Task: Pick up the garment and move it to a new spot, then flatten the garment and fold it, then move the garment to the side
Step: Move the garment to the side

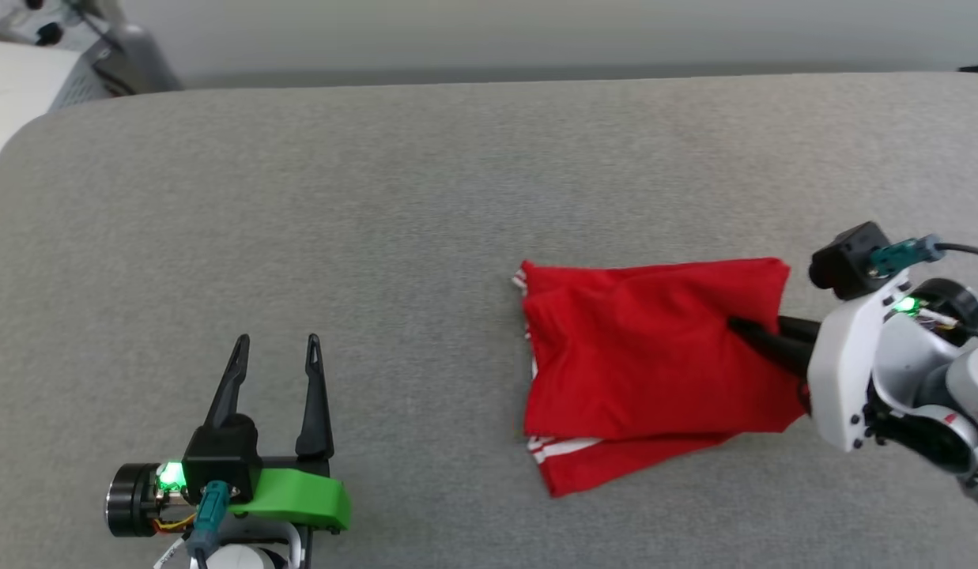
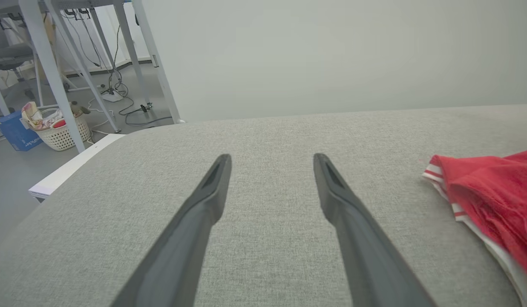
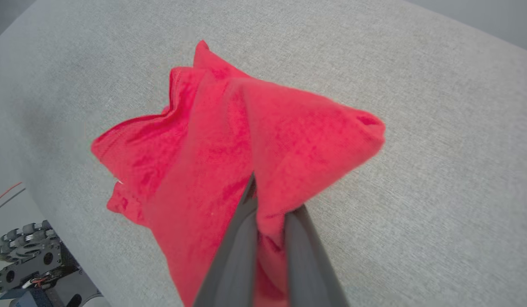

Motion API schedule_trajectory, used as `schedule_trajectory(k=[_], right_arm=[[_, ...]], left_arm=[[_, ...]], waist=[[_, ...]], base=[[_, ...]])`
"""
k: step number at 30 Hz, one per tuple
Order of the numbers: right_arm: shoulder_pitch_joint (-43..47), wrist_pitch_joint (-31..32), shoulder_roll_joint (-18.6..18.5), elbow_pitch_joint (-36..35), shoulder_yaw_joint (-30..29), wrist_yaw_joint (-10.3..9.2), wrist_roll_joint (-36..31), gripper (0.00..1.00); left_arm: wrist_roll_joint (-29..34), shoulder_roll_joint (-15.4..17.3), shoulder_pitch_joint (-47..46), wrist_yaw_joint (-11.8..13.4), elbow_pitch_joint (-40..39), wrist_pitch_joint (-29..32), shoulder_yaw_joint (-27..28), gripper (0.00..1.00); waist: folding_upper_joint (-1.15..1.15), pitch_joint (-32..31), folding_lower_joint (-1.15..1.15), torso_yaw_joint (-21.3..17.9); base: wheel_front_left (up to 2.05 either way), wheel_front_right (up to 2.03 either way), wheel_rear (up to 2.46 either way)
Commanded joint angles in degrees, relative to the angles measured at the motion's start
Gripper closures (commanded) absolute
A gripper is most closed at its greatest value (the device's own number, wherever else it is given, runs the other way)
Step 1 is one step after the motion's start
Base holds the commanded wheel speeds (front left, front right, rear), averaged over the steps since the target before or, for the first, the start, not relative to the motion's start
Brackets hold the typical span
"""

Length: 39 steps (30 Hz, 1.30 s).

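While the folded red garment (image 1: 647,356) lay on the grey worktop (image 1: 378,197) in the head view, the right claw (image 1: 738,324) pinched its right edge and the left claw (image 1: 277,341) stood wide, well apart on the garment's left. From the left wrist, the garment (image 2: 489,187) lay right of the spread claw (image 2: 272,160). From the right wrist, the claw (image 3: 272,200) gripped bunched red cloth.
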Motion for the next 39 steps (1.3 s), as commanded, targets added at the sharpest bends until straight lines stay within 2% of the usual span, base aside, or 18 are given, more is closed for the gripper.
schedule_trajectory(k=[1, 11, 16, 24, 34, 39], right_arm=[[-1.36, 0.31, -1.25, -0.17, -0.15, -0.04, -0.22, 1.00], [-6.49, 0.13, -7.94, 2.81, -2.16, -0.04, -1.76, 1.00], [-10.18, -0.83, -10.48, 7.42, -3.40, -0.04, -4.67, 1.00], [-16.86, -2.34, -14.25, 18.33, -3.46, -0.04, -9.11, 1.00], [-24.85, -5.02, -14.13, 33.48, -6.32, -0.04, -12.31, 1.00], [-27.01, -7.16, -12.13, 38.13, -7.02, -0.04, -13.58, 1.00]], left_arm=[[0.57, 0.34, 0.33, 0.16, -0.32, -0.33, 0.03, 0.00], [1.69, 2.44, -2.36, 0.83, -3.58, -0.33, 1.11, 0.00], [2.41, 3.52, -4.19, 1.27, -5.53, -0.33, 1.23, 0.00], [3.20, 5.04, -6.65, 1.76, -8.98, -0.33, 0.91, 0.00], [3.53, 6.20, -8.09, 2.47, -11.70, -0.33, 0.43, 0.00], [3.54, 6.49, -8.00, 2.98, -12.32, -0.33, 0.24, 0.00]], waist=[[0.00, 0.08, 0.00, -4.87], [0.00, 7.54, 0.00, -12.79], [0.00, 12.05, 0.00, -13.83], [0.00, 17.93, 0.00, -12.88], [0.00, 21.27, 0.00, -11.17], [0.00, 21.80, 0.00, -10.74]], base=[[0.00, 0.00, 0.00], [0.00, 0.00, 0.00], [0.00, 0.00, 0.00], [0.00, 0.00, 0.00], [0.00, 0.00, 0.00], [0.00, 0.00, 0.00]])
